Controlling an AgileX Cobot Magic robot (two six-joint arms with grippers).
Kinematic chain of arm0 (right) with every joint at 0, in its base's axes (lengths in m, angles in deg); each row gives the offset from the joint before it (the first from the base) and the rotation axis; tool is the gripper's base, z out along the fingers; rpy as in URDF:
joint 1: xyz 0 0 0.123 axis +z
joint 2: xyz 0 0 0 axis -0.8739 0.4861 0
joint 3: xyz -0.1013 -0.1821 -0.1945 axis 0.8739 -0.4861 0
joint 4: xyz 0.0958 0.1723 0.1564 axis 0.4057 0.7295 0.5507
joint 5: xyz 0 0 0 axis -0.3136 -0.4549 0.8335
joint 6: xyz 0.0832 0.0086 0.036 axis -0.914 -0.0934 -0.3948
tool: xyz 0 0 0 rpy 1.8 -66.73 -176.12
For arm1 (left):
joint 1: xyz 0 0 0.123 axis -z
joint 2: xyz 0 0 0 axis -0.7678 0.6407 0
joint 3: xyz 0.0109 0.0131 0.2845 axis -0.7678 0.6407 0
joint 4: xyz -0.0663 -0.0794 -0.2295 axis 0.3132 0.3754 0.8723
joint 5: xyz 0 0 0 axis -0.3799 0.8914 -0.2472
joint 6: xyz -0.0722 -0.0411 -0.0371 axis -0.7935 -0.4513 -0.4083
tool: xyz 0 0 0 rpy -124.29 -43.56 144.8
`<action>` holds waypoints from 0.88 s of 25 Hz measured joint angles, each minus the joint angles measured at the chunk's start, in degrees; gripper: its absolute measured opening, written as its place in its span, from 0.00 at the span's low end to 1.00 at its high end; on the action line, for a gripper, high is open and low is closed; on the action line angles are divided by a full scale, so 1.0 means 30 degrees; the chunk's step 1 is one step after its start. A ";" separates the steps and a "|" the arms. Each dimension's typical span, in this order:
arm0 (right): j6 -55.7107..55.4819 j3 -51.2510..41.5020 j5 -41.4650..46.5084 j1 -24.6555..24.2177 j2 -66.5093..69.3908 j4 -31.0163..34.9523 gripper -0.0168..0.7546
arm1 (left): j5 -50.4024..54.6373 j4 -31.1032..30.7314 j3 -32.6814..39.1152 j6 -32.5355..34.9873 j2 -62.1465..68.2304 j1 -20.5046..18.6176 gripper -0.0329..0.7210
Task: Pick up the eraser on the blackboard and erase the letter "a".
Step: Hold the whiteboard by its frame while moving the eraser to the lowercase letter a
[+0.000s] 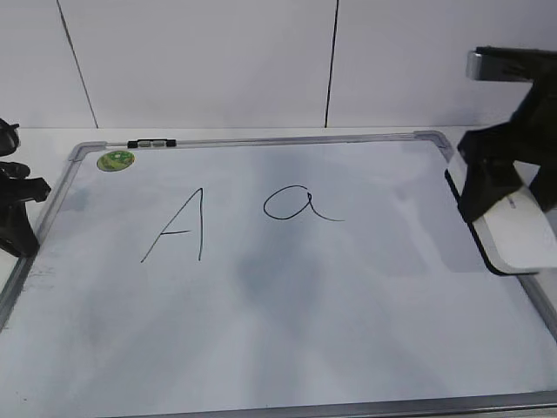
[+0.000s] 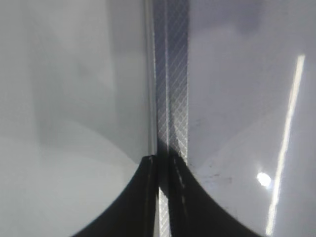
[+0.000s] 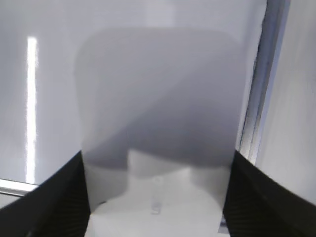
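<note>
- The blackboard [image 1: 261,331] fills the frame, lying flat on the bench for wiping.
- The right pincer [image 1: 500,187], right edge, clamps the eraser [image 1: 520,231].
- The left pincer [image 1: 17,218], left edge, sits closed, steadying the board.
- The letter "a" [image 1: 300,204] sits upper centre, untouched.

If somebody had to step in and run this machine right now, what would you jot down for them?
Right gripper: closed on the eraser, at the blackboard's right edge.
Left gripper: shut, empty, steadying the board's left frame.
The letter "a" is intact mid-board, with a capital "A" to its left.
Done: eraser grasped.
Left: carry it left to the "a", wipe that only, sparing the "A".
</note>
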 joint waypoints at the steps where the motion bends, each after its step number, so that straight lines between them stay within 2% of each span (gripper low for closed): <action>1: 0.0000 0.0590 -0.0002 0.0214 0.0249 -0.0045 0.70 | 0.0000 0.0000 0.0000 0.0000 0.0000 0.0000 0.07; 10: 0.0071 0.6520 0.0039 0.2246 0.5585 -0.0464 0.70 | 0.0033 0.0000 0.0000 0.0000 0.0000 0.0000 0.07; 16: 0.0111 0.9902 0.0039 0.2366 0.9522 -0.0234 0.70 | 0.0068 0.0000 0.0000 0.0000 0.0000 0.0000 0.07; 22: 0.0111 1.1697 0.0039 0.2366 1.1748 0.0008 0.70 | 0.0068 0.0000 0.0000 0.0000 0.0000 0.0000 0.07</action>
